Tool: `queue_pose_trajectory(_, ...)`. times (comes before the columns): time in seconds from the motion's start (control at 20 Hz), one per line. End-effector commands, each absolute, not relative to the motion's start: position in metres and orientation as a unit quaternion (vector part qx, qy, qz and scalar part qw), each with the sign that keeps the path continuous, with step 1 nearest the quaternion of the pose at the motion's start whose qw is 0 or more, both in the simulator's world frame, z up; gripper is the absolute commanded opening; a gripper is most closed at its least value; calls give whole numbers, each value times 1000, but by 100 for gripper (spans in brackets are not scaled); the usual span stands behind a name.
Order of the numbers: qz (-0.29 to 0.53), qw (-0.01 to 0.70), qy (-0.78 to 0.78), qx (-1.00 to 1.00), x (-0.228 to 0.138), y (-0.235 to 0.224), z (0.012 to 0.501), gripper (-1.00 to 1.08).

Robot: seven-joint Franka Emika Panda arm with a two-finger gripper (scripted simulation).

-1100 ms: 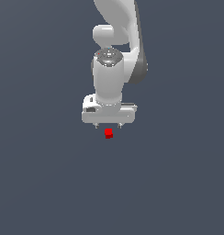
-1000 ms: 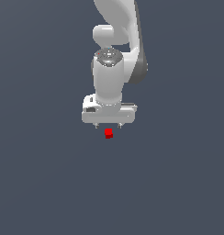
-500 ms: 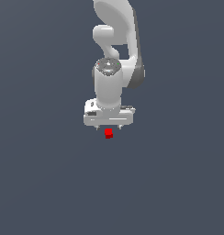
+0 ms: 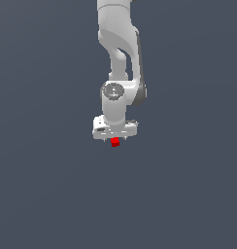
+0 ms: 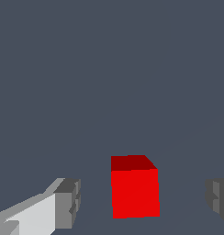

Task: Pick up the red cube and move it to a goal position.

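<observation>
1. Nearest the wrist camera, our gripper (image 5: 141, 204) stands with its fingers (image 5: 67, 204) spread apart, clear gaps on both sides of the red cube (image 5: 134, 192).
2. The red cube (image 4: 115, 142) sits between those fingers, just under the gripper (image 4: 115, 140), on the grey table (image 4: 188, 194).
3. We judge the approach nearly finished; next we should settle lower and close on the cube before lifting.

The white arm (image 4: 118, 58) hangs over the grey ground, the red cube (image 4: 115, 142) just beneath its pincer (image 4: 115, 138).
</observation>
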State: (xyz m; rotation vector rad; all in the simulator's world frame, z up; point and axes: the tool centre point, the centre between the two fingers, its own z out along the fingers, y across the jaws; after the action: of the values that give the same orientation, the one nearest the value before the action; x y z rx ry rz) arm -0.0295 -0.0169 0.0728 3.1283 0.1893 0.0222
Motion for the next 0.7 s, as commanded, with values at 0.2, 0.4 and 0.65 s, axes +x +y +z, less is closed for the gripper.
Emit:
queue_pose_trajectory(0.2, 2, 0, 78, 997, -44, -18, 32, 100)
queue_pose_trajectory(0.4, 0, 0, 82, 997, -48, -19, 22, 100)
queue_pose_trajectory(0.65, 0, 0, 83, 997, -48, -19, 20, -100)
